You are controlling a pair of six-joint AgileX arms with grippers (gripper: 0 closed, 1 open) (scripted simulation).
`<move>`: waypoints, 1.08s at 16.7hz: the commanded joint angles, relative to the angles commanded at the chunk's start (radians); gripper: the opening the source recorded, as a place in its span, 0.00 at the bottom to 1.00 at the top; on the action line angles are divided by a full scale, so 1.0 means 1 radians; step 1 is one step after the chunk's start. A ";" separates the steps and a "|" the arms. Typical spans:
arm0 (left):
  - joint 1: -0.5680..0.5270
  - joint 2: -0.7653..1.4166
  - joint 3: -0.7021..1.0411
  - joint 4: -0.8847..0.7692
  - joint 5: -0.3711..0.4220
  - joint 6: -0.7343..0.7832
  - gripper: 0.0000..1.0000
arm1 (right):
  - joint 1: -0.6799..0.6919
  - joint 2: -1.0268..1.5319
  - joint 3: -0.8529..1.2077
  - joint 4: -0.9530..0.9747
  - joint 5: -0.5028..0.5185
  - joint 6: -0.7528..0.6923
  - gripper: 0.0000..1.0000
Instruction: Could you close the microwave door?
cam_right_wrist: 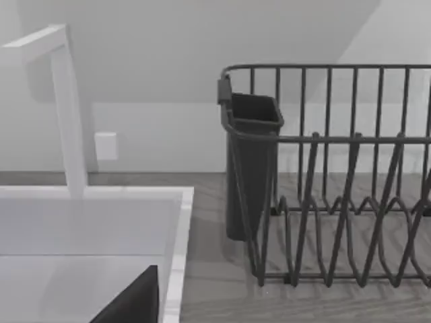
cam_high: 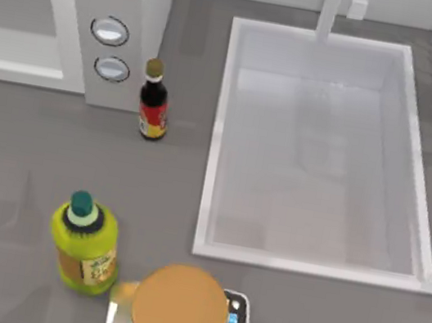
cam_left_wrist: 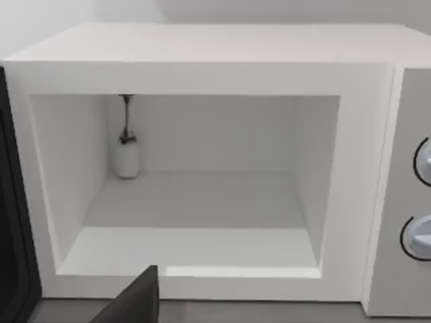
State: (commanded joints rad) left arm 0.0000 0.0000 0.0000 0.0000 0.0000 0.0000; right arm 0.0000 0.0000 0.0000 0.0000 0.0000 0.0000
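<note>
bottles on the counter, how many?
2. A dark sauce bottle stands just right of the microwave, beside its knobs. A yellow-green bottle with a teal cap stands nearer the front, left of the round tan lid. Others may sit outside the frame.

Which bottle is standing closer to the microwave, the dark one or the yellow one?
The dark one. The dark sauce bottle with the red label stands right beside the microwave and its knobs. The yellow-green bottle with the teal cap sits farther away, near the table's front edge.

Sink (cam_high: 220,129), sauce bottle (cam_high: 154,101), oil bottle (cam_high: 84,243) — dish rack (cam_right_wrist: 337,202) beyond
</note>
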 joint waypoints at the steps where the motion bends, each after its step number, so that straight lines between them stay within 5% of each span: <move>1: 0.000 0.000 0.000 0.000 0.000 0.000 1.00 | 0.000 0.000 0.000 0.000 0.000 0.000 1.00; 14: 0.000 0.000 0.000 0.000 0.000 0.000 0.02 | 0.000 0.000 0.000 0.000 0.000 0.000 1.00; 18: 0.000 0.000 0.000 0.000 0.000 0.000 0.00 | 0.000 0.000 0.000 0.000 0.000 0.000 1.00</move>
State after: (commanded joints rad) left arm 0.0000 0.0000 0.0000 0.0000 0.0000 0.0000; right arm 0.0000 0.0000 0.0000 0.0000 0.0000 0.0000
